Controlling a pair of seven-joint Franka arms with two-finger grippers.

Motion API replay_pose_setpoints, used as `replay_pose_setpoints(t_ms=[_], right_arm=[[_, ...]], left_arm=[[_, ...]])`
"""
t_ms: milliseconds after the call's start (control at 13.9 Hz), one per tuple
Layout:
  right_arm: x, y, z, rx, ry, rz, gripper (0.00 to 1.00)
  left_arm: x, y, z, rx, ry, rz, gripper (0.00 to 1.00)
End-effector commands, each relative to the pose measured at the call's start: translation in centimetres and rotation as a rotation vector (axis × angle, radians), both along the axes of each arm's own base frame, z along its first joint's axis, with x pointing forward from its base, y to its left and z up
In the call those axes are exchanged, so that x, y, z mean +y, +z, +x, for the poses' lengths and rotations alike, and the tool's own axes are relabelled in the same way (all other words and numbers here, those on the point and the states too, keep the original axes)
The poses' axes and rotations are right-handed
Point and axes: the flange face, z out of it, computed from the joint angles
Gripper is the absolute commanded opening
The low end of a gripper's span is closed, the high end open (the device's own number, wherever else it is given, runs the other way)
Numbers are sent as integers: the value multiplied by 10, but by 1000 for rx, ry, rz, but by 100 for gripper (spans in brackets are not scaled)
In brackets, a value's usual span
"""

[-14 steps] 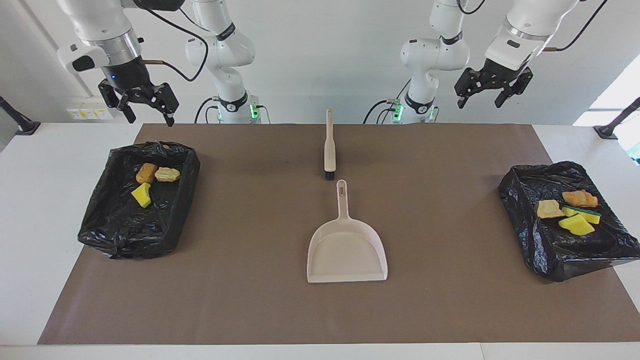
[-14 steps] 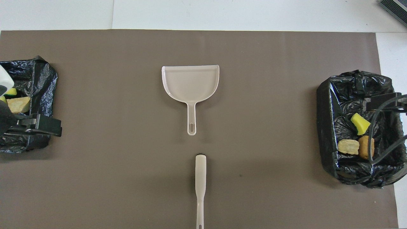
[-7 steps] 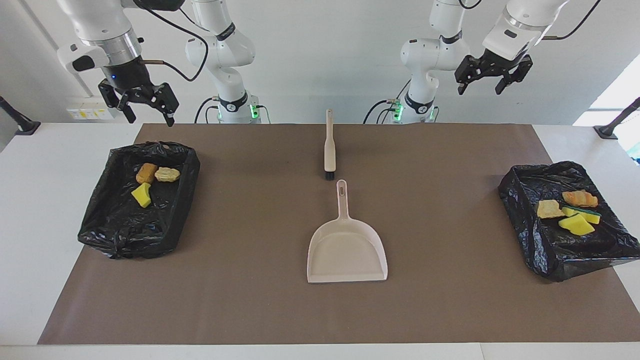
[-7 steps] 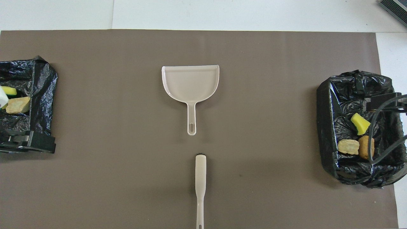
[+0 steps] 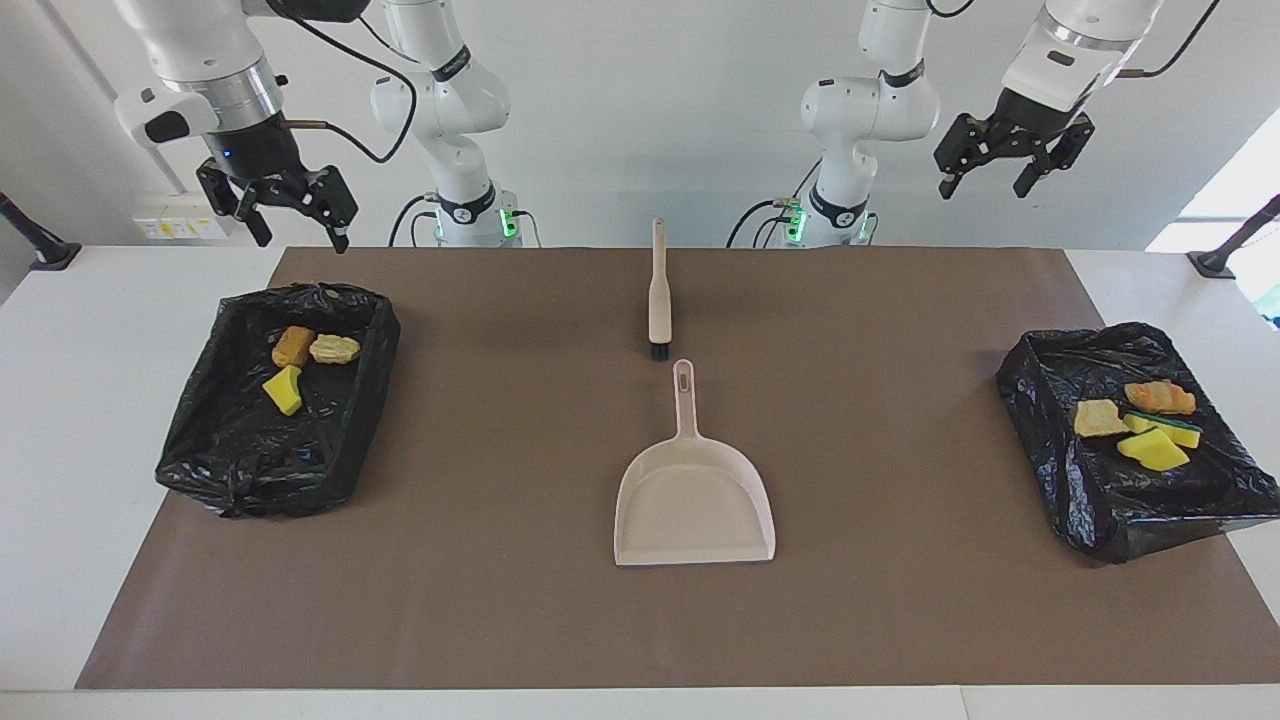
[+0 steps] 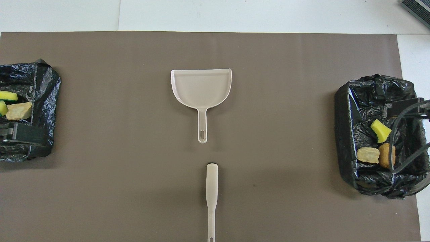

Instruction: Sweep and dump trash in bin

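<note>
Trash (image 5: 303, 362) already lies in both black-lined bins (image 5: 230, 440): three scraps at the right arm's end, four at the left's. You see an empty dustpan (image 5: 694, 505) and brush (image 5: 659, 300) mid-table. Left claw (image 5: 1012, 165) and right claw (image 5: 290, 215) hang open, raised. Sweeping looks done; your next move is likely just parking.

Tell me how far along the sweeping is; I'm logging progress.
Looks done: all seven scraps lie in the two bins, none on the mat. Dustpan and brush lie idle. Left gripper and right gripper hang open, empty. Nothing left.
</note>
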Motion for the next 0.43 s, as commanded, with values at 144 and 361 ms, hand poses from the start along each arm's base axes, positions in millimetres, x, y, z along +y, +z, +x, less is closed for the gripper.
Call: replay_pose_setpoints(t_ms=[144, 361], right_arm=[[-1, -1, -4, 7, 1, 15, 100], [-1, 0, -4, 5, 1, 15, 100]], left_arm=[[9, 10, 22, 11, 14, -1, 100], [9, 14, 20, -4, 15, 5, 100]])
